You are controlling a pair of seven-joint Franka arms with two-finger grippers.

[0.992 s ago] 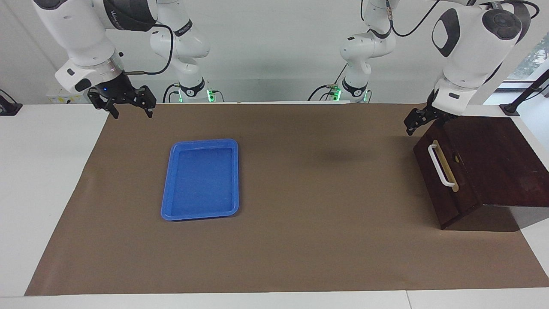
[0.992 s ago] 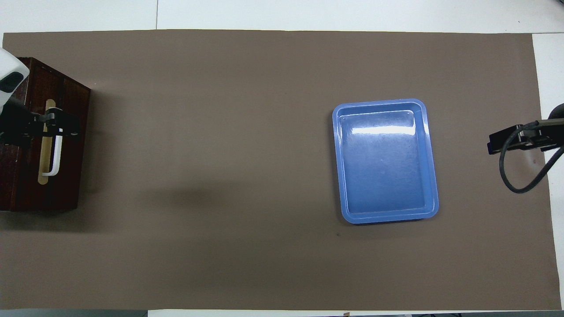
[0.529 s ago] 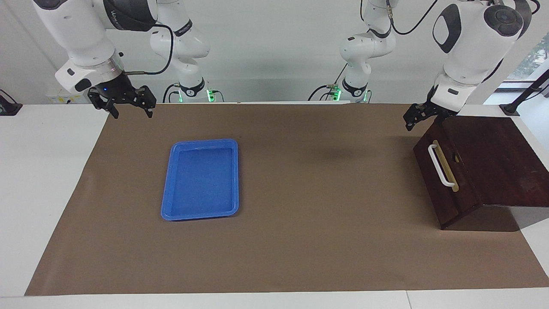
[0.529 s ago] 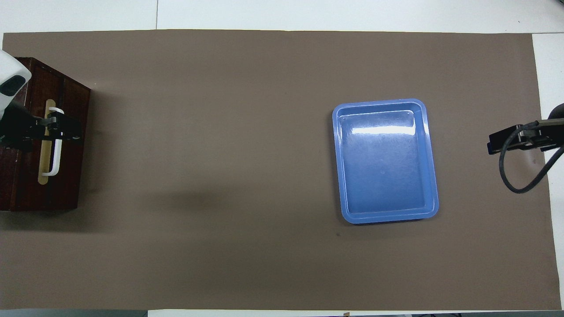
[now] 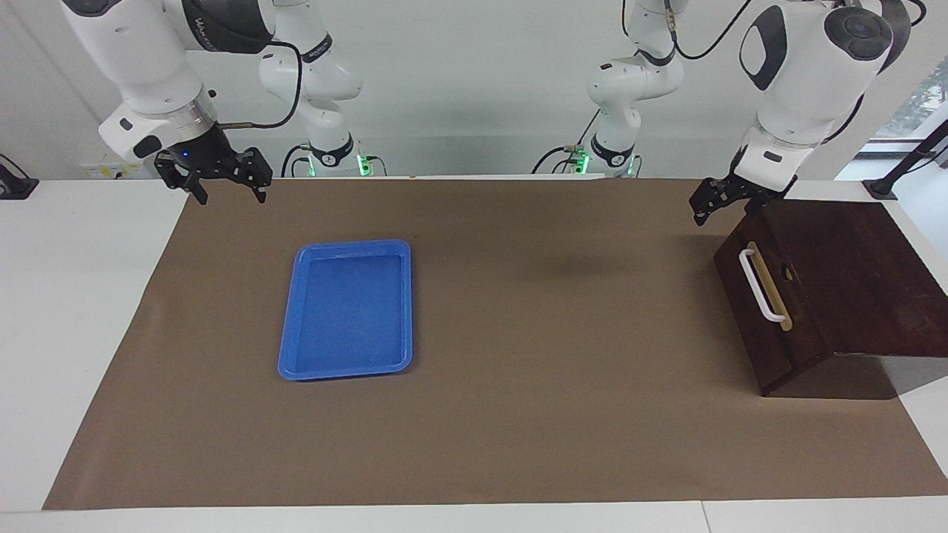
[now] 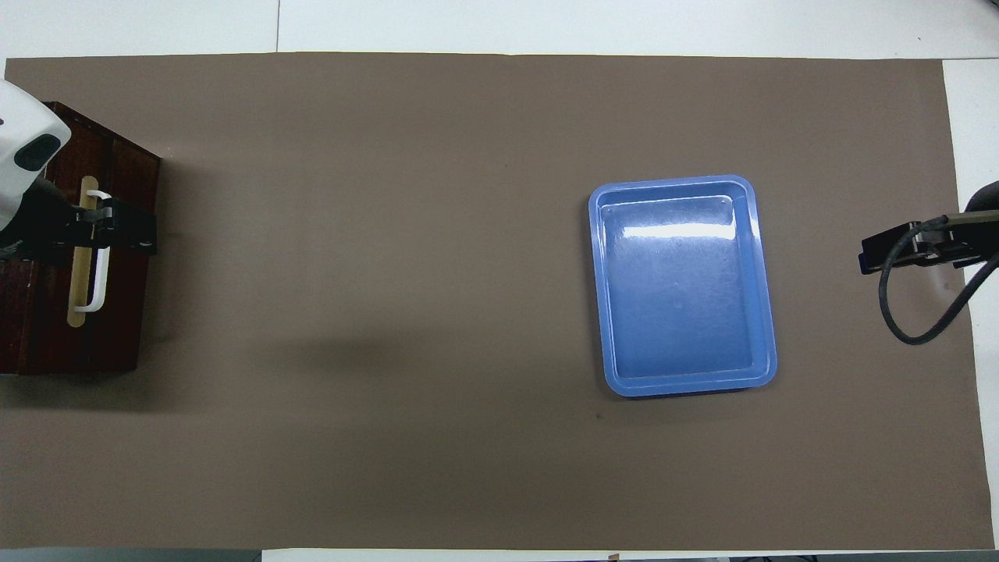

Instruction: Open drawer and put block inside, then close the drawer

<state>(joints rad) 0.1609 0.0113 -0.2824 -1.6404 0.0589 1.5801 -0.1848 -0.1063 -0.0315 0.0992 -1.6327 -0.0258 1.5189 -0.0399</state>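
The drawer (image 5: 766, 326) is pushed fully into its dark wood cabinet (image 5: 859, 274) at the left arm's end of the table, and its white bar handle (image 5: 761, 285) is free. In the overhead view the drawer (image 6: 117, 328) also sits flush. My left gripper (image 5: 717, 206) hangs open and empty in the air, over the front of the drawer. From above, the left gripper (image 6: 129, 234) covers one end of the handle (image 6: 97, 281). My right gripper (image 5: 228, 186) waits open above the mat's edge at its own end. The block is out of view.
A blue plastic tray (image 5: 348, 370) with nothing in it lies on the brown mat (image 5: 555, 370), toward the right arm's end; from above the tray (image 6: 687, 386) shows a bare bottom. White table surface (image 5: 74, 311) borders the mat.
My left gripper has drifted a little up and toward the middle of the table. The right arm has barely shifted. Drawer and tray stand as before.
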